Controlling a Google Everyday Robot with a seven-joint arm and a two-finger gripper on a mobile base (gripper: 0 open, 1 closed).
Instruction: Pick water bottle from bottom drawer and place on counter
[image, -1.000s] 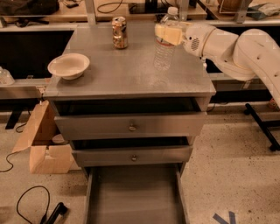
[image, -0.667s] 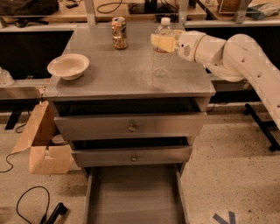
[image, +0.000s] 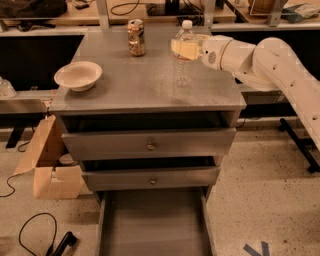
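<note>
The water bottle (image: 183, 67), clear ribbed plastic with a white cap, stands upright over the right middle of the counter (image: 135, 82), its base at or just above the surface. My gripper (image: 183, 48) reaches in from the right and is opening around the bottle's upper part, with a tan finger (image: 181, 49) across its shoulder. The bottom drawer (image: 155, 225) is pulled out at the foot of the cabinet and its tray shows nothing in it.
A gold-and-red can (image: 135, 36) stands at the back of the counter. A white bowl (image: 77, 75) sits near its left edge. Two upper drawers with knobs (image: 150, 146) stand slightly open. A cardboard box (image: 47, 167) and a black cable (image: 35, 232) lie on the floor at the left.
My arm has lowered the bottle toward the counter. The bottle now stands lower, close to the surface.
</note>
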